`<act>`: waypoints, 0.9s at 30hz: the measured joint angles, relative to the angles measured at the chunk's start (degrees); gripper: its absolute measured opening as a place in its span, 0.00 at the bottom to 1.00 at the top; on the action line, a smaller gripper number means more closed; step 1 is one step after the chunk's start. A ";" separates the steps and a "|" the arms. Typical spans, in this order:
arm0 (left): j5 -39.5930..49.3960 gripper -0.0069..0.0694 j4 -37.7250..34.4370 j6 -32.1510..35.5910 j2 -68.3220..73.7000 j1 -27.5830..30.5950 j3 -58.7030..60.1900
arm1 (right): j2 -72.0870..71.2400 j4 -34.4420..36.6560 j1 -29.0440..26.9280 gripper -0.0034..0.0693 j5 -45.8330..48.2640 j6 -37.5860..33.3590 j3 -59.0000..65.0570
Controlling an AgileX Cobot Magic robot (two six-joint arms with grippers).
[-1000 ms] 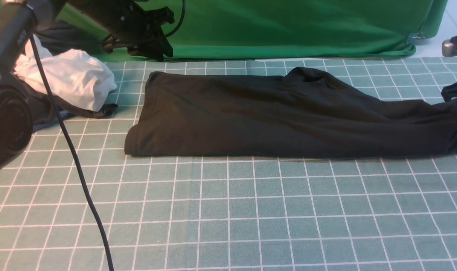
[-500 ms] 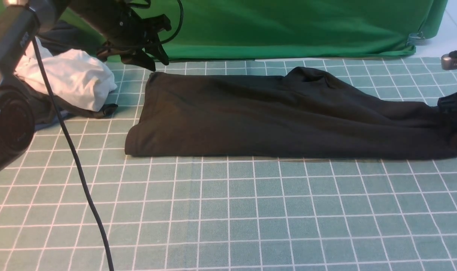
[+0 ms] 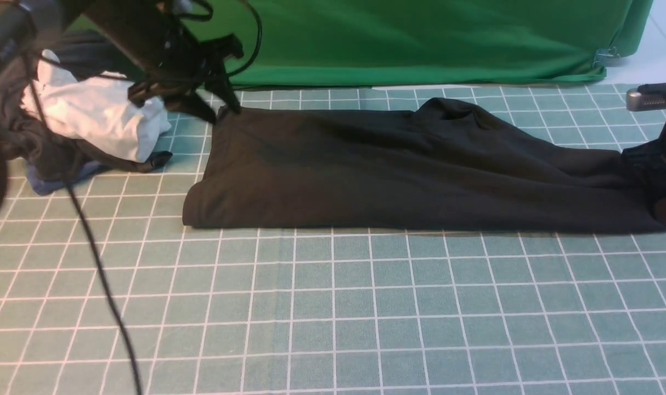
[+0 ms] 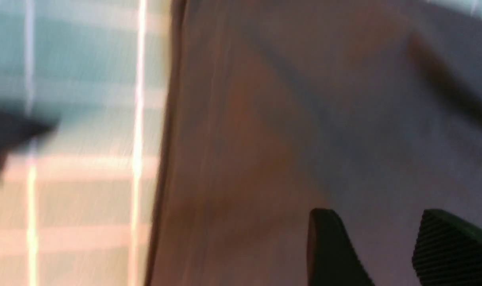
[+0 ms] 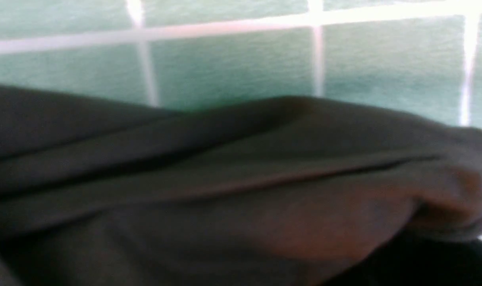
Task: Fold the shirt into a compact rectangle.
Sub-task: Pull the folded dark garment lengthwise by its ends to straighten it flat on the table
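The black shirt (image 3: pixel 399 164) lies on the grid mat as a long strip running left to right, with a raised bump near its far middle. My left gripper (image 3: pixel 218 109) is low over the shirt's far left corner. In the left wrist view it (image 4: pixel 374 216) is open, with its two dark fingertips (image 4: pixel 328 238) apart over the shirt (image 4: pixel 284 119) and nothing between them. My right gripper (image 3: pixel 654 173) rests at the shirt's right end. In the right wrist view the bunched shirt (image 5: pixel 225 190) fills the lower part of the frame and hides those jaws.
A heap of white, dark grey and blue clothes (image 3: pixel 97 118) sits at the far left, just beside the left gripper. The green backdrop cloth (image 3: pixel 421 38) hangs along the back. The left arm's black cable (image 3: pixel 91 252) trails across the mat (image 3: pixel 333 307).
The left gripper moved across over the shirt's far left corner. The right gripper moved in from the right edge, down onto the shirt's right end.
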 joint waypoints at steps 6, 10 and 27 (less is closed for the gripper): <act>0.31 0.45 2.16 0.02 -4.54 0.00 15.21 | 0.04 1.13 0.00 0.14 0.30 -1.45 0.00; -1.81 0.46 2.64 0.02 -3.84 0.00 19.76 | 0.04 1.24 0.00 0.12 0.49 -1.51 -0.07; -11.41 0.66 5.99 0.13 -2.64 -0.17 21.80 | 0.04 1.24 0.00 0.12 0.65 -1.61 -0.07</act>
